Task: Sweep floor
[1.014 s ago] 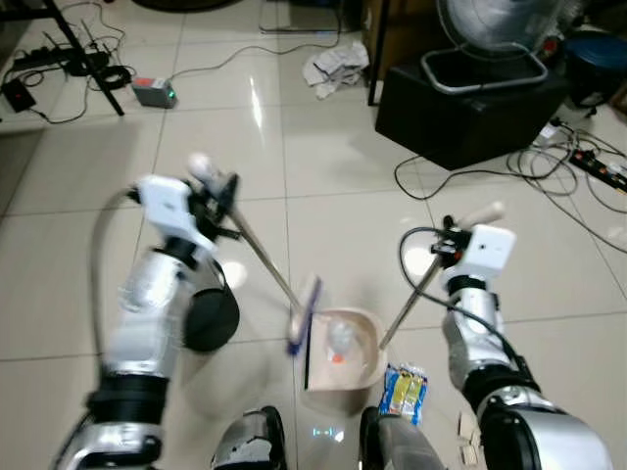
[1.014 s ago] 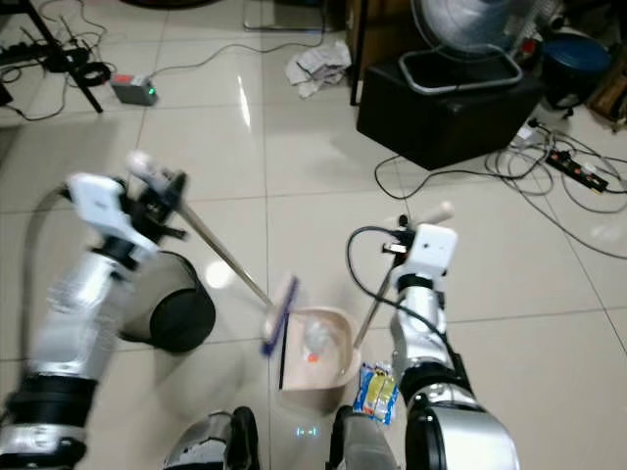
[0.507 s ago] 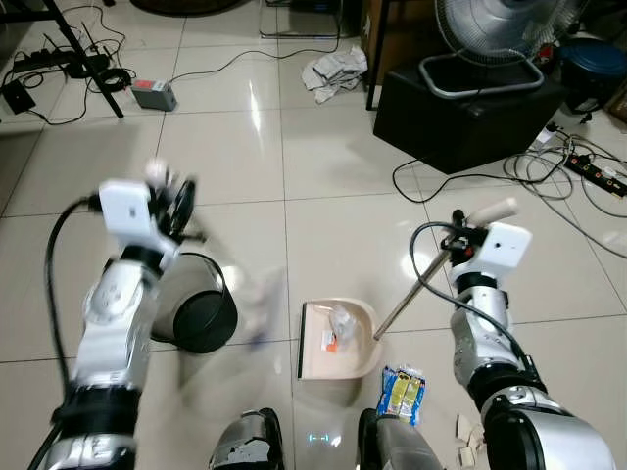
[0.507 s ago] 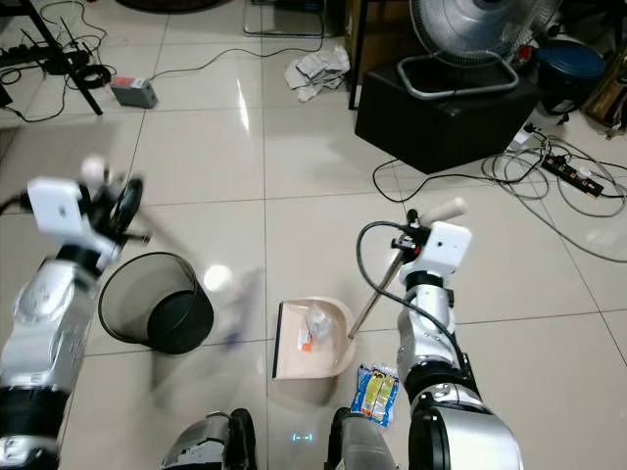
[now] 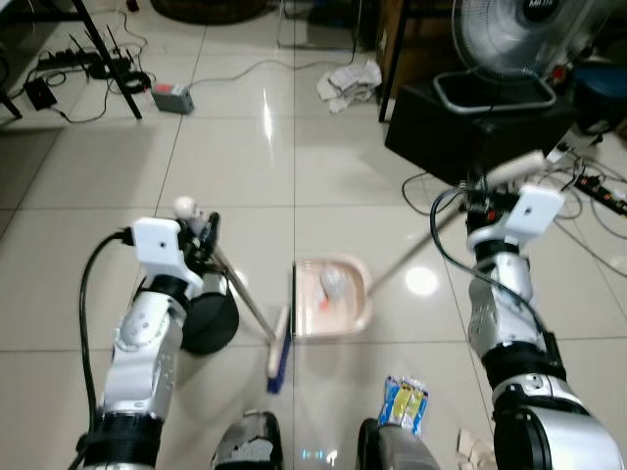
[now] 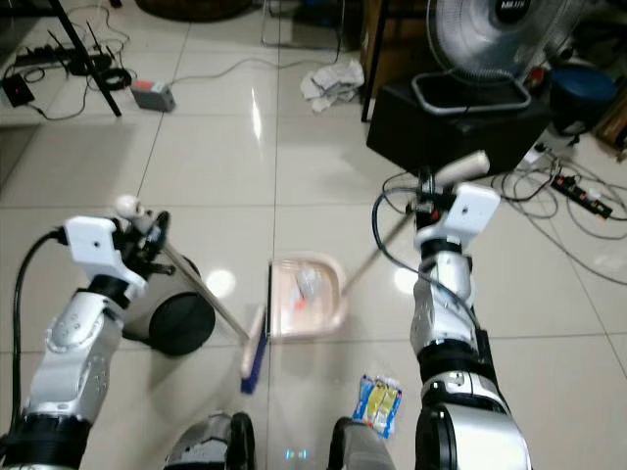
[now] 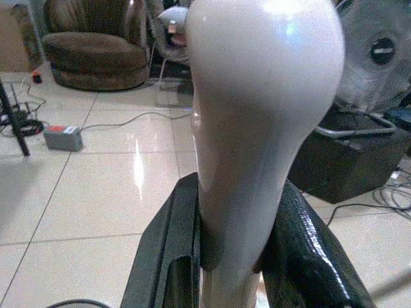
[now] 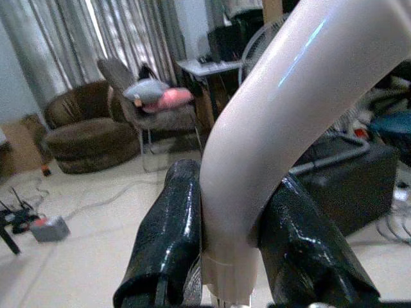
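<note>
My left gripper [image 5: 203,233] is shut on the white top of a broom handle [image 7: 257,115]. The shaft slants down to the blue-bristled broom head [image 5: 279,350], which sits on the tiles just left of the dustpan. My right gripper [image 5: 482,199] is shut on the pale dustpan handle [image 8: 257,147]. Its long rod runs down to the beige dustpan [image 5: 345,315], which holds a clear plastic scrap [image 5: 331,282] and a small orange bit. A yellow and blue snack wrapper [image 5: 405,401] lies on the floor nearer my feet.
A black waste bin [image 5: 211,318] stands beside my left arm. A black box [image 5: 470,122] carrying a fan stands at the back right, with cables [image 5: 598,191] on the floor beside it. Crumpled paper [image 5: 351,80] and a power adapter [image 5: 172,98] lie farther off.
My left arm has swung back in, and the broom head now rests left of the dustpan. The dustpan has moved away from my feet and the wrapper. The camera has shifted too.
</note>
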You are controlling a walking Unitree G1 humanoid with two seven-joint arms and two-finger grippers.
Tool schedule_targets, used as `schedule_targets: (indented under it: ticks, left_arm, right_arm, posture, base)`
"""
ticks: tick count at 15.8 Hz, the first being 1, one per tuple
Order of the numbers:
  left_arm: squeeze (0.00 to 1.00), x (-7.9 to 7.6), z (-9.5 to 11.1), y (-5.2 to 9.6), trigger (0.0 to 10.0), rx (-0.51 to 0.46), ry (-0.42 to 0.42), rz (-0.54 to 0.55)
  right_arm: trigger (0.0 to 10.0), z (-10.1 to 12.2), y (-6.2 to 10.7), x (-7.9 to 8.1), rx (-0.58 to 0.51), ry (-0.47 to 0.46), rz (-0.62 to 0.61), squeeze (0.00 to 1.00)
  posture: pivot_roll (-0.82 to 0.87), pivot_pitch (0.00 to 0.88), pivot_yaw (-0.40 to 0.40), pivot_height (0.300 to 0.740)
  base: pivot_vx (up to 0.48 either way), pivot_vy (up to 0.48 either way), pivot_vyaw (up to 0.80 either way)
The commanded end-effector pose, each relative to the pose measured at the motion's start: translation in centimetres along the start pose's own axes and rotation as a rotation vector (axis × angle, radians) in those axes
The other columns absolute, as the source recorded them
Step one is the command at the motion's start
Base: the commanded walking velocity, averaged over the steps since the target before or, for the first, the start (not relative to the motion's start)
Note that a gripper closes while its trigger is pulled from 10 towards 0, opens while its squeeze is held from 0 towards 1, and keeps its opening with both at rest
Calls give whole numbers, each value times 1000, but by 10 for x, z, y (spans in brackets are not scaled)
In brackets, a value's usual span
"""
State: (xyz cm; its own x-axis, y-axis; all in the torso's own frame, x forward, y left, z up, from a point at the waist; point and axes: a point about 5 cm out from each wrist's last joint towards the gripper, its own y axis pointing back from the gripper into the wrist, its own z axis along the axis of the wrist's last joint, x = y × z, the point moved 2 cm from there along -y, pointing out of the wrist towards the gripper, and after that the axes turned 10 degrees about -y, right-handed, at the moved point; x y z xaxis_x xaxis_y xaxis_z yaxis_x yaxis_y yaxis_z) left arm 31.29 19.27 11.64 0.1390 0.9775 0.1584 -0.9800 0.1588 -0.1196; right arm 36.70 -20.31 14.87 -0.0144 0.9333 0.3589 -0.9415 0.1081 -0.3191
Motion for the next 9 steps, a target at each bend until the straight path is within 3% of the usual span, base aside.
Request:
schedule_targets:
  ticks: [1,6,9]
  left_arm:
    - [0,0,6,5,10000,-20,-43,4]
    - [0,-1,1,20,10000,22,-132,-22]
    - [0,-7,-2,32,10000,53,-135,-45]
  right_arm:
    - [10000,14,-2,0,-25,-20,15,0]
    - [10000,29,4,7,-33,-19,24,0]
    - [10000,50,3,12,-63,-32,13,0]
  posture:
    - [23,87,29,740]
    - [24,110,43,740]
    - [38,112,38,740]
  base:
    - [0,0,0]
    - [0,0,0]
    - [0,0,800]
